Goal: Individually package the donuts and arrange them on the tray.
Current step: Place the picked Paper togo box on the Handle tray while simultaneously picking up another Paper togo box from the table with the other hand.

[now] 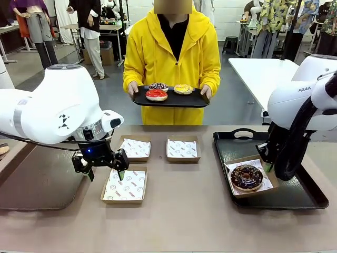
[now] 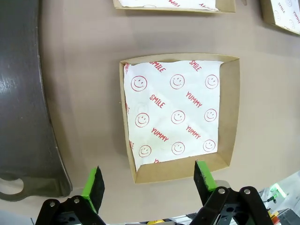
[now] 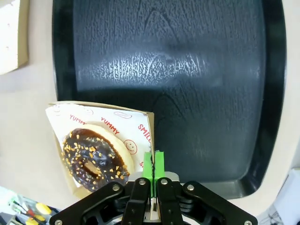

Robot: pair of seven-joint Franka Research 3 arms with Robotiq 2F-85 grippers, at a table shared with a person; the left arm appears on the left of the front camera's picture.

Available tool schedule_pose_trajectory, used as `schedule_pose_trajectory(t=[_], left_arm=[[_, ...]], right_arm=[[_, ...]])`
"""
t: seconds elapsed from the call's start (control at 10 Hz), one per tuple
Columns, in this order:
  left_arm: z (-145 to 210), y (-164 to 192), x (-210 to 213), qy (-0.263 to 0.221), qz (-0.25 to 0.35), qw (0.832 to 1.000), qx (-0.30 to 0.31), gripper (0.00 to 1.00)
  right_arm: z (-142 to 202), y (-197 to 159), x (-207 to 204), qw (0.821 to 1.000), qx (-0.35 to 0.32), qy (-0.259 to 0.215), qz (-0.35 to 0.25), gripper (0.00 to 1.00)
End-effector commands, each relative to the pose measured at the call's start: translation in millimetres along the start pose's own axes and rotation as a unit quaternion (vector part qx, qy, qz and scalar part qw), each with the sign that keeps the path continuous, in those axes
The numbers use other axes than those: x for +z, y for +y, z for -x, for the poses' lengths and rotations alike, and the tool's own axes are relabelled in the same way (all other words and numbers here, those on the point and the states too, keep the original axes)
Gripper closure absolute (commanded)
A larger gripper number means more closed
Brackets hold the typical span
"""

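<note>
- The black tray (image 1: 308, 199) lies under the right gripper (image 3: 153, 161) and stretches away ahead of its fingers. Most of its floor there is bare.
- The carried tray (image 1: 171, 101), in the person's hands, is well beyond both grippers. It bears the red donut (image 1: 156, 95), the yellow donut (image 1: 183, 89) and the purple-sprinkled donut (image 1: 158, 86).
- The empty box (image 2: 229, 112) sits right below the left gripper (image 2: 149, 177). That gripper's jaws stand wide apart with nothing in them, straddling the line of the box's left wall. Two spare boxes (image 1: 134, 148) lie farther ahead.
- The filled box (image 3: 151, 123) is pinched by its side wall, with the right gripper's pads pressed together on the cardboard. In the wrist view it seems to reach over the tray's rim, and we cannot tell whether it rests flat.
- We judge the thin wall to be the risk. It could buckle or slip from the pinch, tipping the box so the donut slides out. Let go across the rim, the box would sit crooked.
- The chocolate donut (image 3: 91, 157) lies just beside the right fingers, inside that box. It lies flat with its hole facing up, and being a ring it has no long axis.
</note>
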State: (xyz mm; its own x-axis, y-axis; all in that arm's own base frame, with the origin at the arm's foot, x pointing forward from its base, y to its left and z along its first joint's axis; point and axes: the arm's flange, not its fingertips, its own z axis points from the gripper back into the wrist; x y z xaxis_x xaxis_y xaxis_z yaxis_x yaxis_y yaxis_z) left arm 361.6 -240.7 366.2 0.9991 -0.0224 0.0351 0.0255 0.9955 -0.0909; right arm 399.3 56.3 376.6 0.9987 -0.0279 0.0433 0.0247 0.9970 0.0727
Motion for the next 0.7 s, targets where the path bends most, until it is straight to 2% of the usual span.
schedule_pose_trajectory(t=[0.0, 0.6], left_arm=[[-9.2, -1.6, -10.4, -0.002, -0.006, 1.000, 0.011, 0.00], [-26.4, 4.0, -31.4, -0.006, -0.027, 0.999, 0.019, 0.00]], right_arm=[[-4.7, -3.4, -6.6, 1.000, -0.008, -0.001, -0.009, 0.99], [-6.3, -12.4, -13.4, 1.000, -0.014, 0.007, -0.012, 0.99]])
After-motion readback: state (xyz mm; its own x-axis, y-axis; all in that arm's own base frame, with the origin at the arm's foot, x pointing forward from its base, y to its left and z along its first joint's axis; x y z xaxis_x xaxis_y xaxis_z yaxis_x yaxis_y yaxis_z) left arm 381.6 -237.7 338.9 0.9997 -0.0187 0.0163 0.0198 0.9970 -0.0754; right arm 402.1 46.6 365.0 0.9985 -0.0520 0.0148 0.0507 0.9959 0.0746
